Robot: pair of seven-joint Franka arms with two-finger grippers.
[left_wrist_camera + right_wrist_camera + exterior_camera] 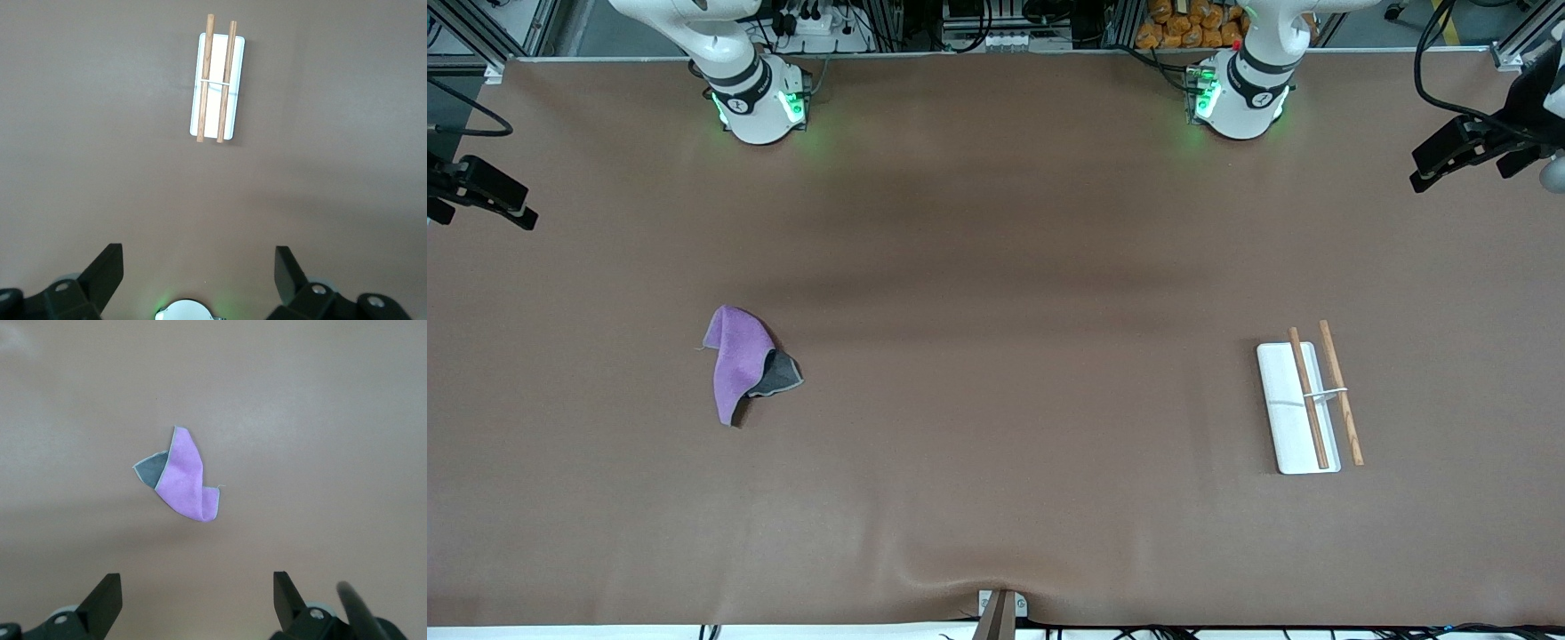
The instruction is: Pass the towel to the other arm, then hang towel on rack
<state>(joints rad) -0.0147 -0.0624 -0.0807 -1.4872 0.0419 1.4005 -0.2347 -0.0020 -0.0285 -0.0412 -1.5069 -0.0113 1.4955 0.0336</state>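
The towel (740, 363) lies crumpled on the table toward the right arm's end, purple face up with a dark grey corner folded out; it also shows in the right wrist view (181, 477). The rack (1307, 406) lies toward the left arm's end: a white flat base with two brown rods joined by a thin metal crossbar. It shows in the left wrist view (217, 87) too. My right gripper (198, 590) is open and empty, high above the table, apart from the towel. My left gripper (199, 270) is open and empty, high up, apart from the rack. Both hands show in the front view.
The brown table (996, 267) spreads wide between towel and rack. The arm bases (758, 102) stand at the edge farthest from the front camera. My black grippers (480, 191) stick in at both ends of the table.
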